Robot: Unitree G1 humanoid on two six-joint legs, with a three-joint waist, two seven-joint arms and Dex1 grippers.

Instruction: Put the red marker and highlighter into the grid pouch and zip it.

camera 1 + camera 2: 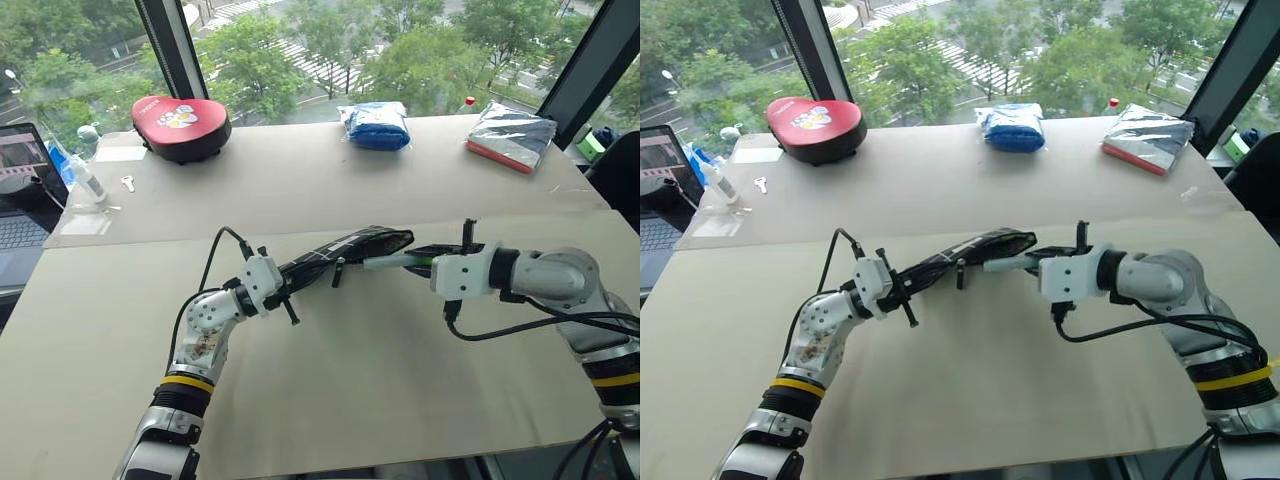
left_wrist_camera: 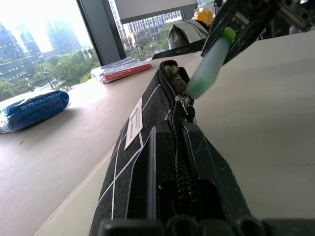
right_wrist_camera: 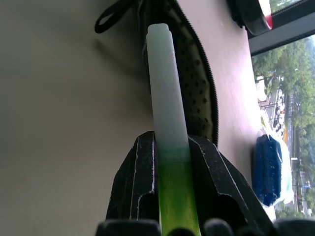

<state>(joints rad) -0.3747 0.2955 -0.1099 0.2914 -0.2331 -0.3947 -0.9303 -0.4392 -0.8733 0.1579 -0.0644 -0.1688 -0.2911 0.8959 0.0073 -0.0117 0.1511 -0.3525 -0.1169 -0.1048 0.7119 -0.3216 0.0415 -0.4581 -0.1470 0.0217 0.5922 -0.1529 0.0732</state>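
Note:
My left gripper (image 1: 288,277) is shut on one end of the grid pouch (image 1: 345,250), a black fabric pouch with white grid lines, and holds it off the table. The pouch's far end is unzipped, and its dotted lining (image 3: 199,83) shows in the right wrist view. My right gripper (image 1: 426,262) is shut on the highlighter (image 1: 388,263), a light green pen. The pen's pale tip (image 3: 162,54) lies at the open mouth, beside the zipper (image 2: 183,101). The zipper pull strap (image 3: 112,15) hangs loose. The red marker is out of view.
A red heart-shaped case (image 1: 180,126) sits at the back left, a blue packet (image 1: 376,126) at the back middle, and a silver and red packet (image 1: 511,137) at the back right. At the far left are a laptop (image 1: 18,205) and a small bottle (image 1: 82,172).

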